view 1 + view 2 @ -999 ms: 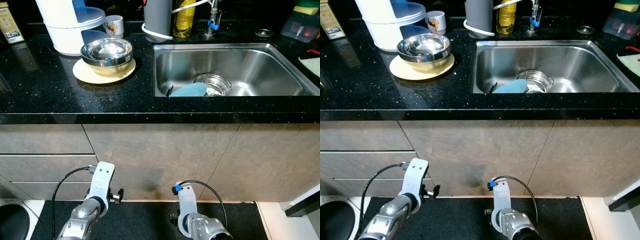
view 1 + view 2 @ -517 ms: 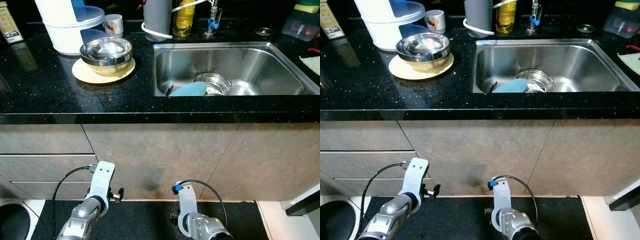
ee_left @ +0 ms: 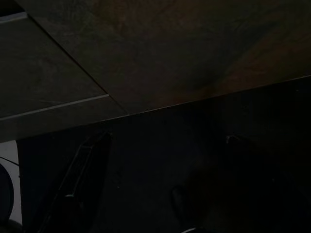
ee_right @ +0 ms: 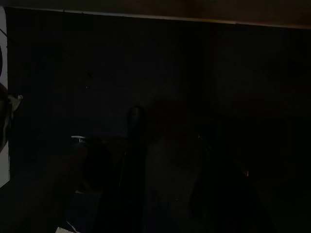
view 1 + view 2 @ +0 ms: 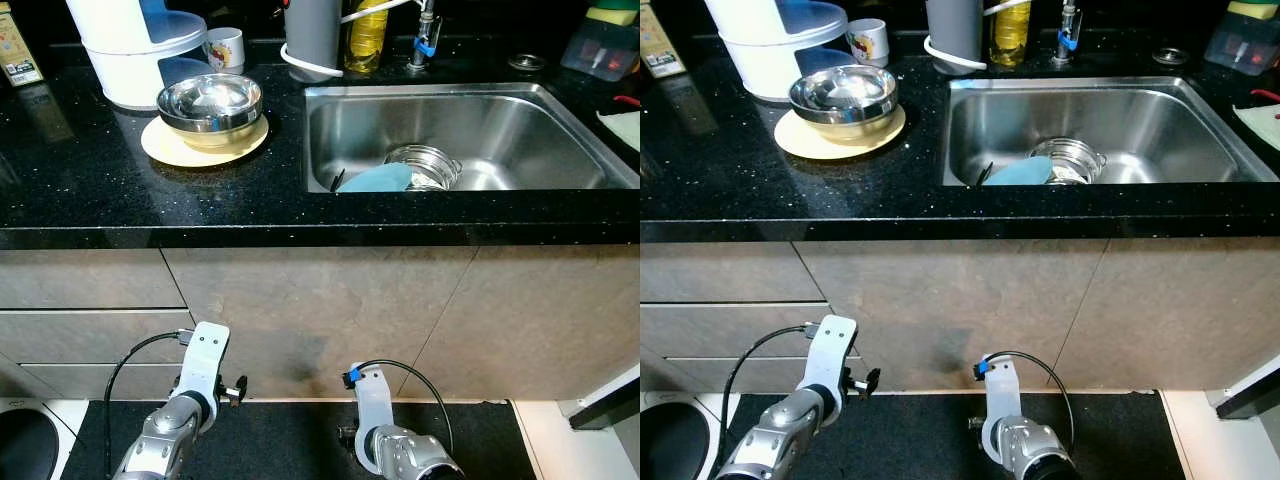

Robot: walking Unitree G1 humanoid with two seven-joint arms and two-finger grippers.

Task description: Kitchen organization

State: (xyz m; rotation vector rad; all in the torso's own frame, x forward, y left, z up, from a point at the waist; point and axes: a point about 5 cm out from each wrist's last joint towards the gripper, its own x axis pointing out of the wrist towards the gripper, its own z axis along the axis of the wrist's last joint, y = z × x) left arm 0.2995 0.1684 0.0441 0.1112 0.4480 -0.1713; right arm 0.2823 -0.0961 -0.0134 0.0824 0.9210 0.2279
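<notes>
Steel bowl sitting on a pale plate at ten o'clock on the black worktop; blue plate and glass lid lying in the sink at one o'clock. Whole view drifted slightly since a second ago, so camera movement only; nothing tidied yet. Both arms hanging low by the cupboards: left pincer apparently empty, opening impossible to tell; right pincer likewise unreadable in the dark.

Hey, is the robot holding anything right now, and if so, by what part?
Nothing appears held. Both arms hang idle below the counter; the left gripper is too dark to judge further.
</notes>
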